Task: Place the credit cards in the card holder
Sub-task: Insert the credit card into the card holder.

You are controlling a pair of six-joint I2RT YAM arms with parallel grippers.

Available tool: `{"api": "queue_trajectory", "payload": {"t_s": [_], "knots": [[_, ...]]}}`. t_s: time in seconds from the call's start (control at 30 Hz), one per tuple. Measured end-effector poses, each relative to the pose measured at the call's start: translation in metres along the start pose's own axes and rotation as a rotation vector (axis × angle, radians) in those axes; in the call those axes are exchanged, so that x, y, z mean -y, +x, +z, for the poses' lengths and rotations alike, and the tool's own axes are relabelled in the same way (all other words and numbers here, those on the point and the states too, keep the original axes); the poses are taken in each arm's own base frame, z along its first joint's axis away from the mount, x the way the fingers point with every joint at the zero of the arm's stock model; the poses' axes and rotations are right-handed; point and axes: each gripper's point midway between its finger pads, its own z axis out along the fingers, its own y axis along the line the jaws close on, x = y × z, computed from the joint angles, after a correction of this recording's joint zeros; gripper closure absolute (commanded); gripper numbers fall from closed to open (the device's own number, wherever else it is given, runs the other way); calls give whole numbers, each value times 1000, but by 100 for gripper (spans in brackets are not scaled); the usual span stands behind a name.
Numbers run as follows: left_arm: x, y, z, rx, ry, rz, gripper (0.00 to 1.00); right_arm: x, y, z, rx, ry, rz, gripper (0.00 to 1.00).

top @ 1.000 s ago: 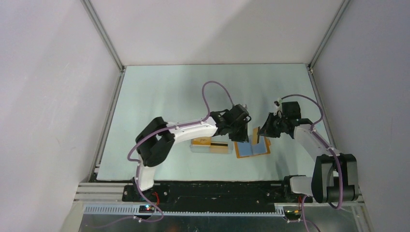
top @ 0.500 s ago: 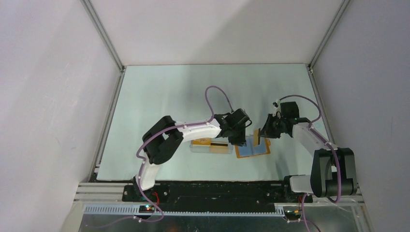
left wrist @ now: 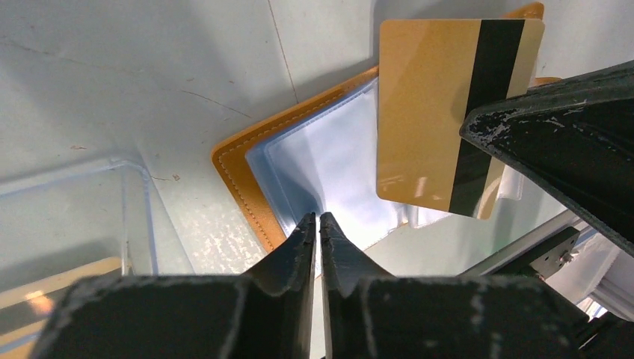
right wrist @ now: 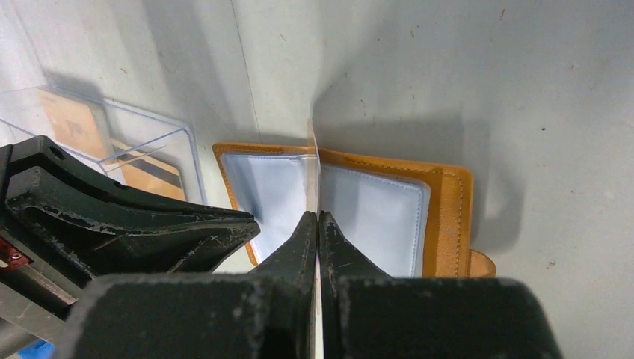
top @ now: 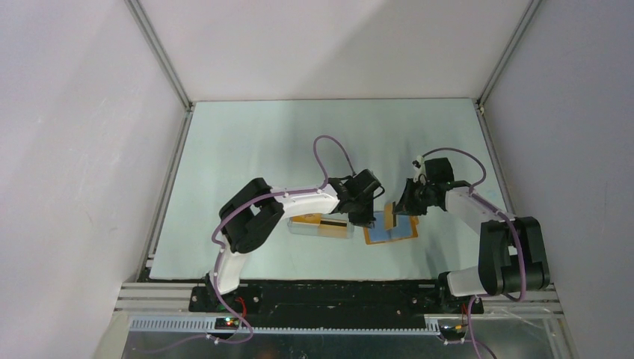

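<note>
The card holder lies open on the table, orange rim with blue-grey clear pockets; it also shows in the left wrist view. My right gripper is shut on a golden credit card, held upright on edge over the holder's middle fold. In the left wrist view that card shows its dark stripe. My left gripper is shut, with nothing seen between its tips, low over the holder's left pocket. More cards lie in the clear box.
A clear plastic box sits just left of the holder, touching or nearly touching it; it also shows in the right wrist view. The two grippers are close together above the holder. Walls enclose the table on three sides.
My left gripper has come down and left to the holder's left side. My right gripper has come down a little with the card, keeping it over the holder's middle.
</note>
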Motion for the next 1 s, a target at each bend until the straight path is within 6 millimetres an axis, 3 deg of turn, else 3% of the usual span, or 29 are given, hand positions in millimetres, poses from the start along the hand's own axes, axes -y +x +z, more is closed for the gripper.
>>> {"api": "queue_trajectory", "payload": {"t_s": [0.2, 0.6, 1.0], "knots": [[-2, 0, 0, -2, -4, -4, 94, 3, -1, 0, 6, 15, -1, 100], [-4, -2, 0, -10, 6, -13, 93, 7, -5, -6, 35, 56, -25, 100], [-7, -1, 0, -33, 15, -14, 90, -14, 2, 3, 8, -6, -46, 100]]}}
